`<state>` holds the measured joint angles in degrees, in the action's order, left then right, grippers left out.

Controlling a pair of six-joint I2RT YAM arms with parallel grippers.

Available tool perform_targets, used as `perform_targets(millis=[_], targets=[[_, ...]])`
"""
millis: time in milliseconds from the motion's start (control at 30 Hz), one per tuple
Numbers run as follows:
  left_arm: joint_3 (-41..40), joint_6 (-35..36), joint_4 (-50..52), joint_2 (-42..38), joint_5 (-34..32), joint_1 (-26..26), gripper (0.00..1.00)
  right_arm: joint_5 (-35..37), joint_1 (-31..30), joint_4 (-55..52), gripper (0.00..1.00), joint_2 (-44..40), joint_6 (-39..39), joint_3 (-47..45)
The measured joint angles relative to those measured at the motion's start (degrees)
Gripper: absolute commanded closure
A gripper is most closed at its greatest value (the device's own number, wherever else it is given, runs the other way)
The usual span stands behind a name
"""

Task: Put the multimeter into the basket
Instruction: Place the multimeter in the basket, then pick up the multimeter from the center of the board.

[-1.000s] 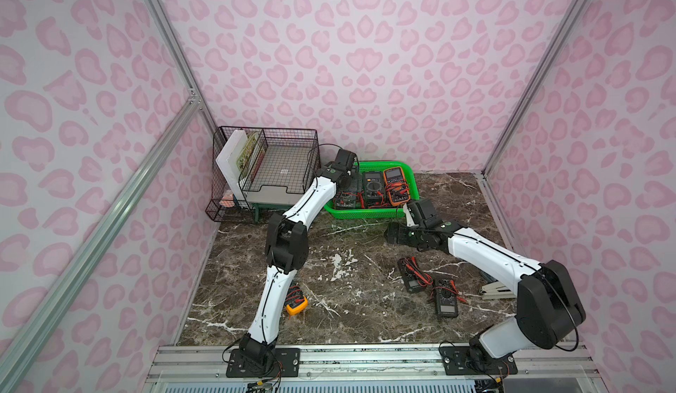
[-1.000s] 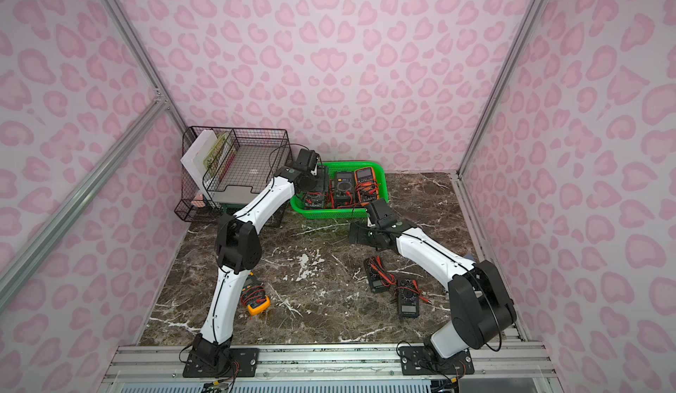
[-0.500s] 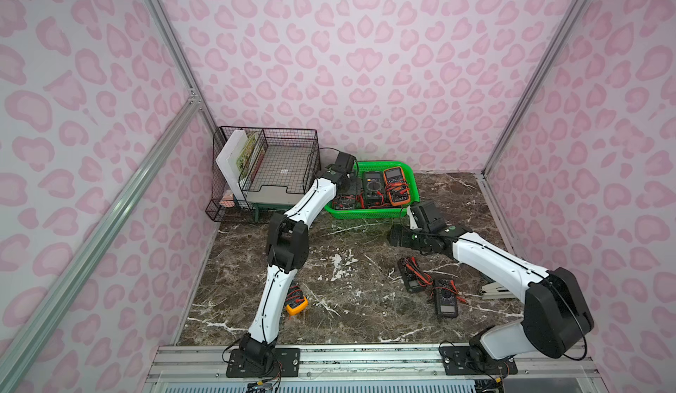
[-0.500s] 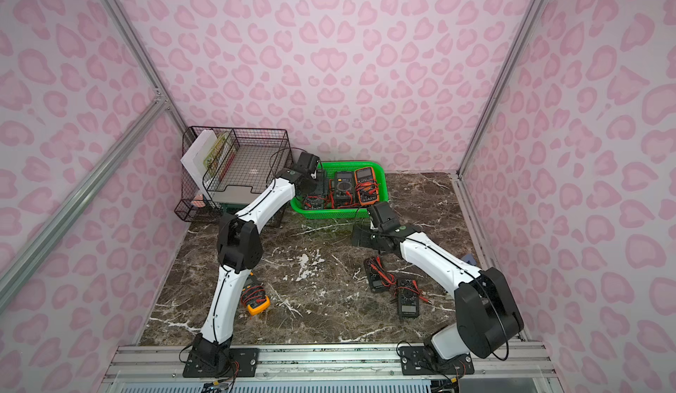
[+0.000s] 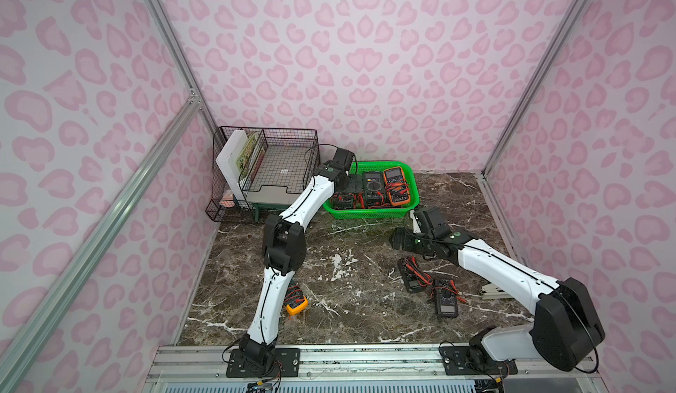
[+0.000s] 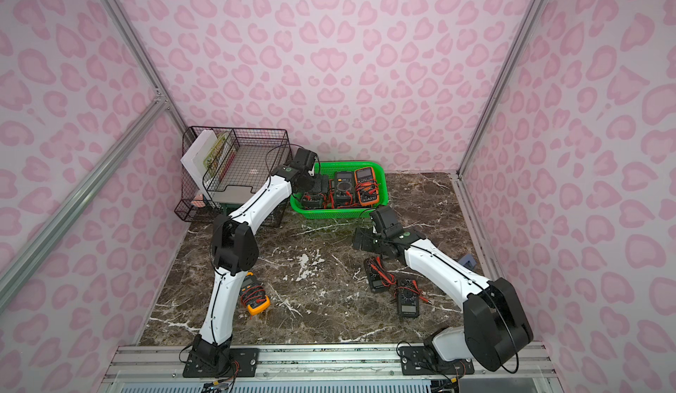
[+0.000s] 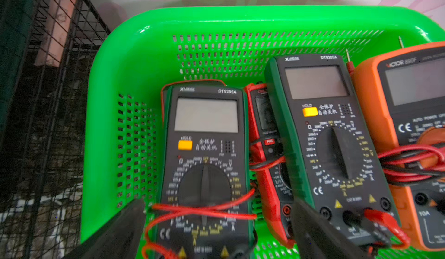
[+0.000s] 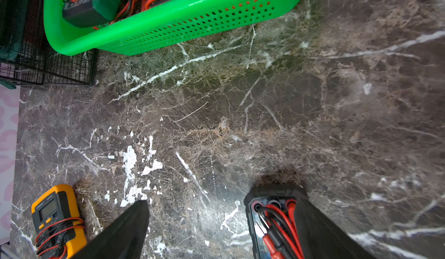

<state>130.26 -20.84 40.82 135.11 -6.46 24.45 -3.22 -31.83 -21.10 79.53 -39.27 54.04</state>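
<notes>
The green basket [image 5: 369, 214] [image 6: 336, 214] stands at the back of the marble table and holds several multimeters. My left gripper [image 5: 347, 184] [image 7: 220, 206] hovers open over its left end. A dark green multimeter [image 7: 204, 161] wrapped in red leads lies on the basket floor [image 7: 134, 60] between the spread fingers, and neither finger touches it. Beside it lie a red one, another dark green one [image 7: 332, 137] and an orange one [image 5: 397, 186]. My right gripper [image 5: 400, 241] [image 8: 221, 203] is open above bare table in front of the basket [image 8: 192, 17], with a black multimeter [image 8: 274, 219] next to one finger.
A black wire rack [image 5: 278, 164] [image 6: 241, 161] stands just left of the basket. A yellow multimeter [image 5: 296, 301] [image 8: 57, 219] lies by the left arm's lower link. Two black multimeters [image 5: 413, 276] [image 5: 446, 299] with red leads lie under the right arm.
My left gripper has opened over the basket and let go of the dark green multimeter, which now lies inside. The right arm has drawn back slightly from the basket.
</notes>
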Motion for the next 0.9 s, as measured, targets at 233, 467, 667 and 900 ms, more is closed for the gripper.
perform_targets(millis=[233,467,667,900], targets=[[-0.2,0.0,3.4,-3.8,1.3,0.0,0.01,0.4,-0.5,1.1,0.01,-1.9,-0.1,-1.8],[-4.1,-1.6,8.3,-9.3,4.7,0.1,0.01,1.1,-0.6,2.1,0.01,-2.9,-0.6,-3.9],[-16.5,-6.4,10.5,-16.8,9.9,0.7,0.01,1.6,-0.6,1.1,0.01,-2.6,-2.2,-4.6],[-30.8,-9.8,9.3,-26.4,14.3,1.9,0.01,2.7,-0.7,-3.5,0.01,-2.3,-4.0,-3.7]])
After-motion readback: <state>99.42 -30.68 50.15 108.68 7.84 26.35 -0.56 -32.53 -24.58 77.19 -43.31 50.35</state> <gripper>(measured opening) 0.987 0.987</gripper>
